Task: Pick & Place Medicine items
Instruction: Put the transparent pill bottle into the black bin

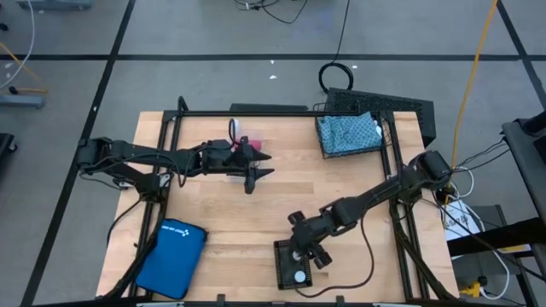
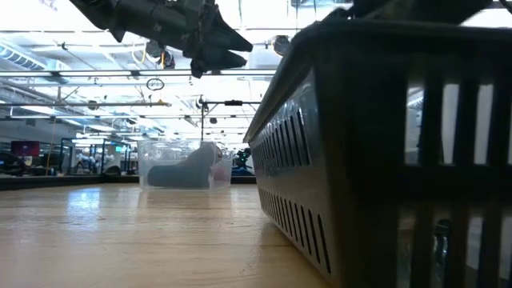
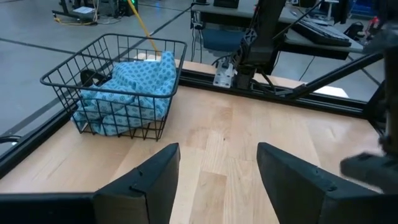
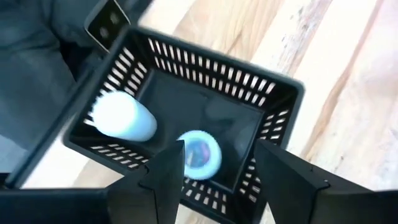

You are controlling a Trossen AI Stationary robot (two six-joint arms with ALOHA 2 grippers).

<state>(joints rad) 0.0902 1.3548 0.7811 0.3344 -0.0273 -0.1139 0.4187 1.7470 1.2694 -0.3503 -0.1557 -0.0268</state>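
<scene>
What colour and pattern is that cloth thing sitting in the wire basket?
The fabric pouch is teal with small dark dots, clearest in the left wrist view.

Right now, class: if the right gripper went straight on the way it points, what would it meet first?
Probably a white round vial inside the black slotted plastic basket; the open right gripper points into it, though depth is unclear.

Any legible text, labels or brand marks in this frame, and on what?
Blue zip case: a small white mark near one corner, too small to read.
White vials in the black slotted basket: no readable label.
Teal patterned pouch: pattern only, no words.
Nothing else is readable.
</scene>
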